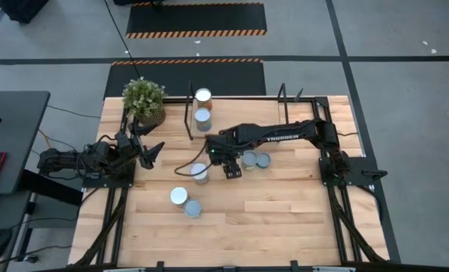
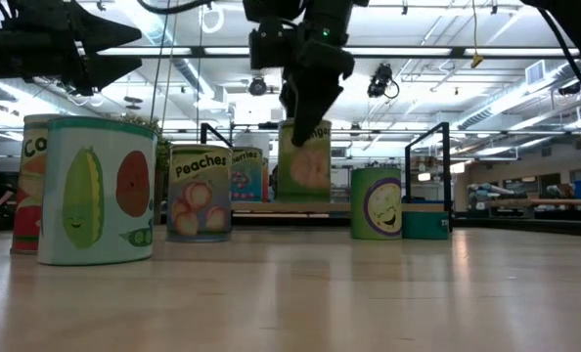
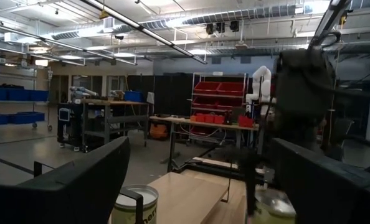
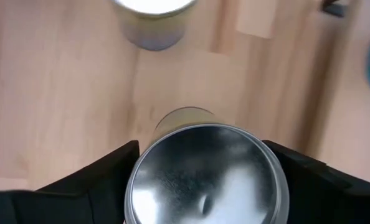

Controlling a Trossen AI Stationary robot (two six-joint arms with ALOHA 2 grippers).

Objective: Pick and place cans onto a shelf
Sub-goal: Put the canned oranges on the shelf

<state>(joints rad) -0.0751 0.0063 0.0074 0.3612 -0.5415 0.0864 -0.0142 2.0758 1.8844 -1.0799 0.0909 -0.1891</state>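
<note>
My right gripper is over the middle of the table and shut on a can with a shiny silver top and a fruit label. Two cans stand at the left end of the shelf, a light board between black frames. Two more cans stand just right of the gripper, one just left of it, and two nearer the front. My left gripper is open and empty at the table's left, near the plant. My right gripper pinches the can's round side wall just under its top rim between its two fingers, one on each side. The fingers come from above, pointing down. The can hangs upright, lifted clear of the table.
A potted green plant stands at the far left corner. The shelf's black upright frames rise behind the gripper. Bare wood lies at the front right of the table.
</note>
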